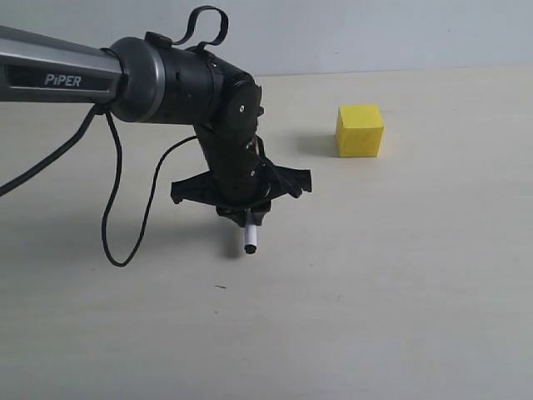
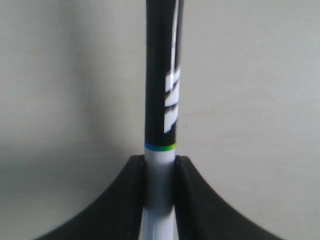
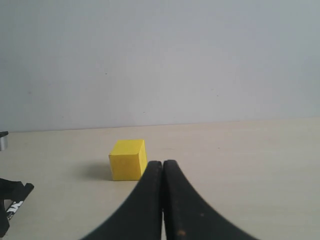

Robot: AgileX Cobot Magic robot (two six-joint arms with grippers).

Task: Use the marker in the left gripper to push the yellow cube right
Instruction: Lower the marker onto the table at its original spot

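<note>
The yellow cube (image 1: 360, 131) rests on the pale table at the back right, apart from everything; the right wrist view also shows the yellow cube (image 3: 128, 160). My left gripper (image 1: 246, 215) hangs left of it and nearer the front, shut on the marker (image 1: 250, 238), whose white end with a small black tip pokes out below the fingers. In the left wrist view the marker (image 2: 162, 105) runs out from between the fingers (image 2: 131, 200), black barrel with white lettering beyond a white section. My right gripper (image 3: 162, 166) is shut with nothing held, in front of the cube.
A black cable (image 1: 112, 217) loops from the left arm down onto the pale table (image 1: 400, 275). A grey wall (image 3: 160, 60) backs the table. The left gripper's edge (image 3: 12, 200) shows in the right wrist view.
</note>
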